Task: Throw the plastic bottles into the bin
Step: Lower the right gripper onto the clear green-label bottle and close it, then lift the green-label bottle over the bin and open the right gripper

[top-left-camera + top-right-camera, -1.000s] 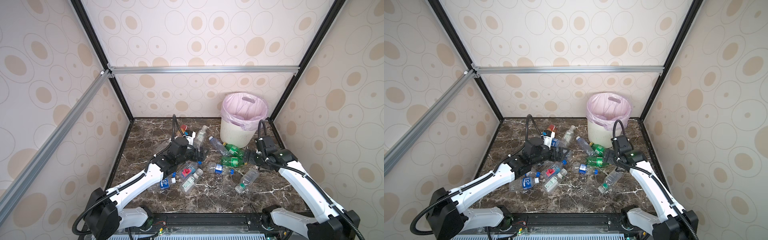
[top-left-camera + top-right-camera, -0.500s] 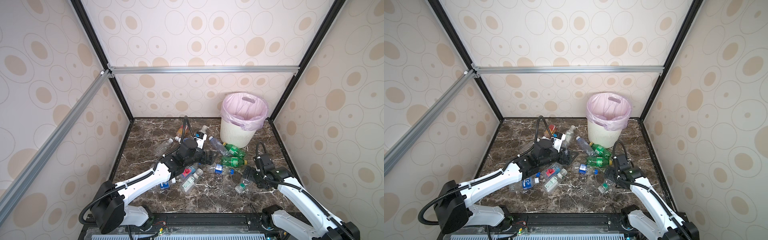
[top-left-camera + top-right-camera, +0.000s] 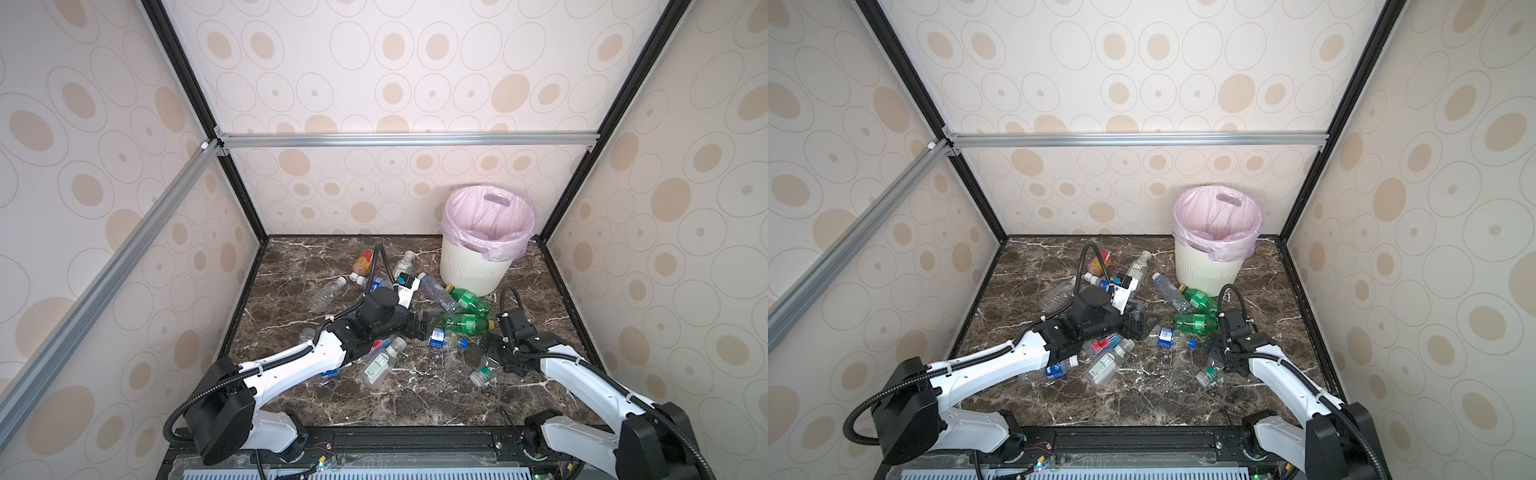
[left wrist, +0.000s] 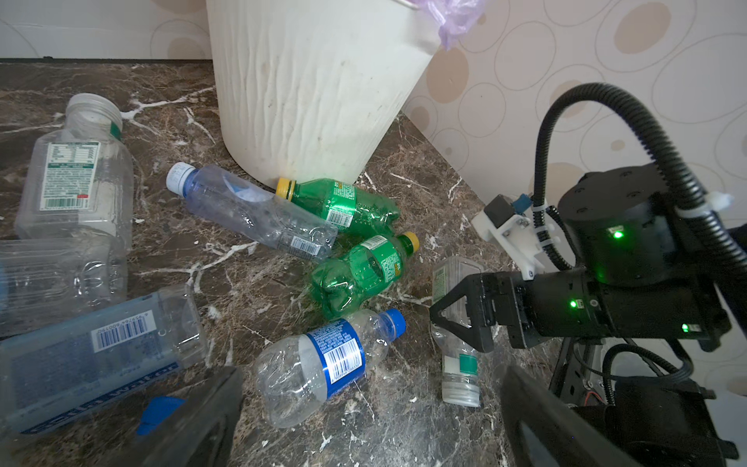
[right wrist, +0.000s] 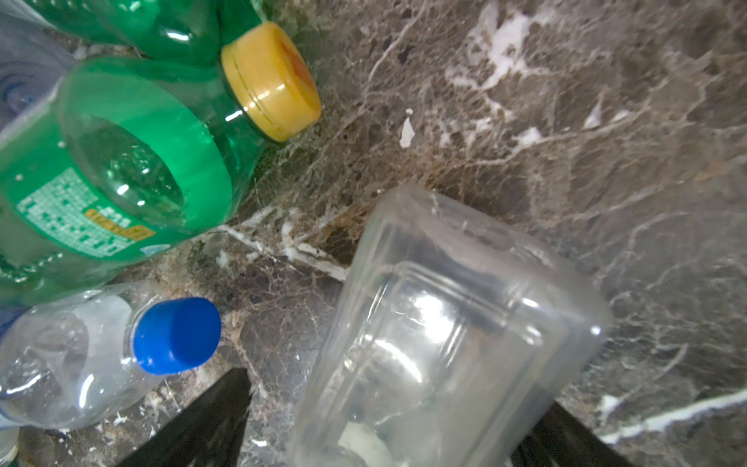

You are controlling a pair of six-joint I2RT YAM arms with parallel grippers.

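Straddling the clear square-sided plastic bottle (image 5: pixel 444 331) lying on the dark marble floor (image 3: pixel 374 407), the right gripper (image 3: pixel 493 356) has its jaws spread, nothing pinched; closing on that slick thin wall could squirt it aside. The left gripper (image 3: pixel 424 328), likewise spread and empty, hovers over the crushed clear blue-labelled bottle (image 4: pixel 323 364) just beside, so the 2 arms risk colliding. The cream ribbed bin (image 3: pixel 473 270) stands in the back-right corner.
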